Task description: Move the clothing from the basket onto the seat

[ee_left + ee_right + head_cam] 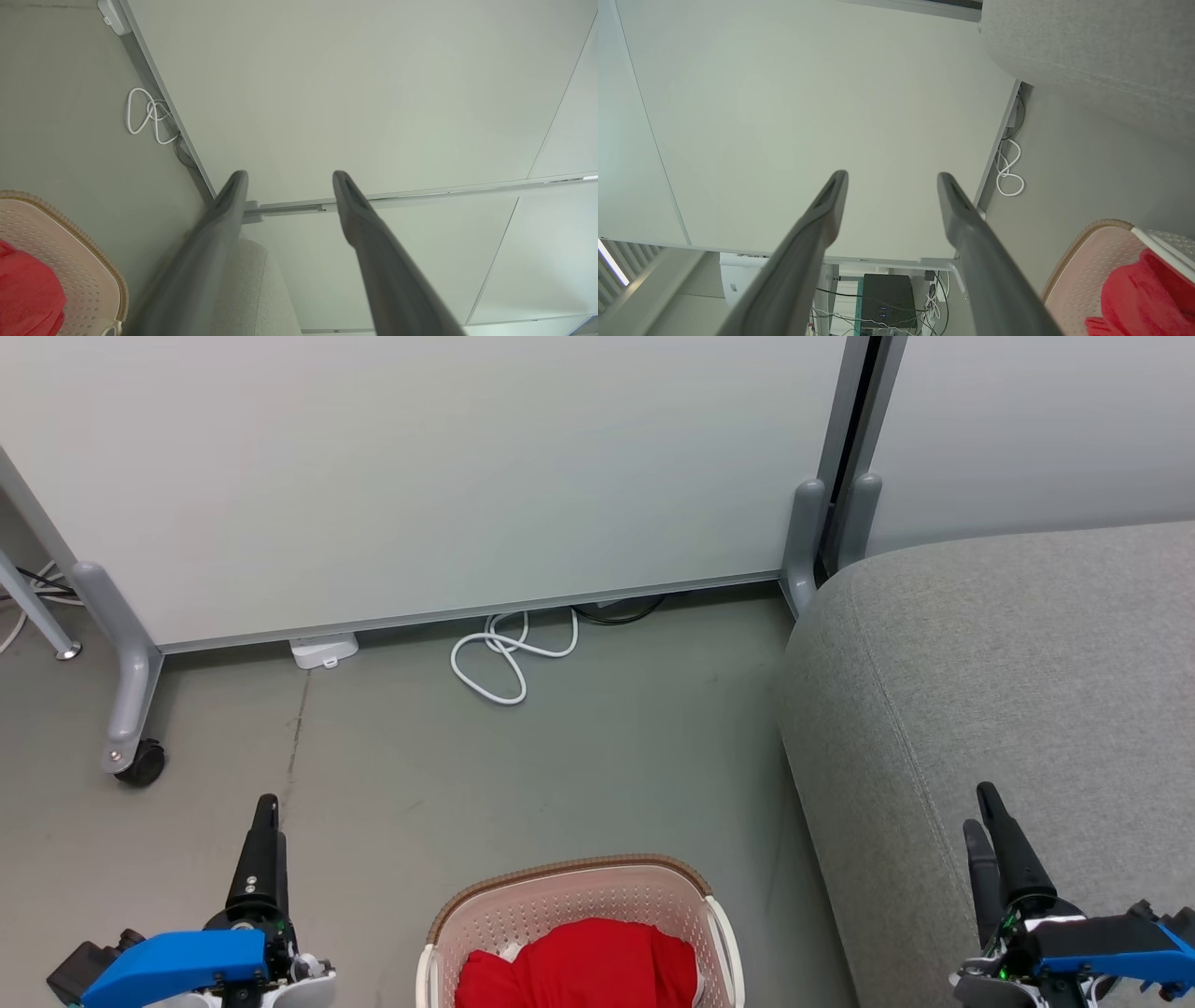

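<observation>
The pale pink basket (560,901) stands on the floor at the bottom centre of the head view, with bright red clothing (583,961) bunched inside. The light-grey seat (1008,663) lies to its right. My left gripper (268,807) hovers left of the basket, fingers up. Over the seat's front edge is my right gripper (978,807). In the left wrist view the left gripper (290,176) is open and empty, with the basket (70,242), clothing (28,298) and seat (252,289) low down. The right gripper (893,176) is also open and empty, near the basket (1092,261), clothing (1143,298) and seat (1087,42).
Pale partition panels (420,476) close off the far side. One panel's foot with a black caster (140,761) stands at the left. A coiled white cable (504,658) and a white plug box (324,651) lie at the panel's base. Grey floor (560,765) stretches between panels and basket.
</observation>
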Robot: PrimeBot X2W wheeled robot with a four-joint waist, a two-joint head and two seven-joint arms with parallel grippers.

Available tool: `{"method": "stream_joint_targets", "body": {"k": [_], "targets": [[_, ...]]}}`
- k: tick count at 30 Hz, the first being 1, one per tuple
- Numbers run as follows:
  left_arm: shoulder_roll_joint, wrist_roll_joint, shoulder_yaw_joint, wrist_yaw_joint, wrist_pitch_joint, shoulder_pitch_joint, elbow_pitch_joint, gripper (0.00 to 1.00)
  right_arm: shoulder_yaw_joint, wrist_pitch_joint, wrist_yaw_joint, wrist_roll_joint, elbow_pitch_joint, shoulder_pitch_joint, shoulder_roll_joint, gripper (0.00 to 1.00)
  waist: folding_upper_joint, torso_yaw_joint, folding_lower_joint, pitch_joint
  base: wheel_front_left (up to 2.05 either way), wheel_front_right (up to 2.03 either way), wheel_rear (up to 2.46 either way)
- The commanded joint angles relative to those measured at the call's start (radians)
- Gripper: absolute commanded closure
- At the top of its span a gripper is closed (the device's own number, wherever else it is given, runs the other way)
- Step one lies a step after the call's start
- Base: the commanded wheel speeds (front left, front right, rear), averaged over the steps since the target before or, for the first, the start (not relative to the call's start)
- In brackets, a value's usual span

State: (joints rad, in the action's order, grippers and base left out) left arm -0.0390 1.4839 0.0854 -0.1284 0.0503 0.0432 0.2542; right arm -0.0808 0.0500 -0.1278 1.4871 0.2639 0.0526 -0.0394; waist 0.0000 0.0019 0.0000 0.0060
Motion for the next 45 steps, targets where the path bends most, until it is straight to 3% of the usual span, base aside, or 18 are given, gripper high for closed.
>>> {"method": "stream_joint_targets", "body": {"k": [1,23,45], "targets": [[-0.008,-0.038,-0.003,-0.001,-0.010,0.027,-0.026,0.00,0.004,-0.011,-0.001,-0.036,-0.027,0.016,-0.004,0.00,0.0000,0.000,0.0000,0.000,0.00,0.00,0.00],[-0.010,-0.543,-0.071,0.028,-0.100,0.023,-0.092,0.00,0.080,-0.100,-0.002,-0.513,-0.100,0.011,-0.007,0.00,0.0000,0.005,0.0000,0.001,0.00,0.00,0.00],[-0.024,-0.862,-0.141,0.059,-0.168,0.032,-0.063,0.00,0.124,-0.167,-0.003,-0.798,-0.076,0.015,-0.009,0.00,0.0000,0.012,0.0000,0.001,0.00,0.00,0.00]]}}
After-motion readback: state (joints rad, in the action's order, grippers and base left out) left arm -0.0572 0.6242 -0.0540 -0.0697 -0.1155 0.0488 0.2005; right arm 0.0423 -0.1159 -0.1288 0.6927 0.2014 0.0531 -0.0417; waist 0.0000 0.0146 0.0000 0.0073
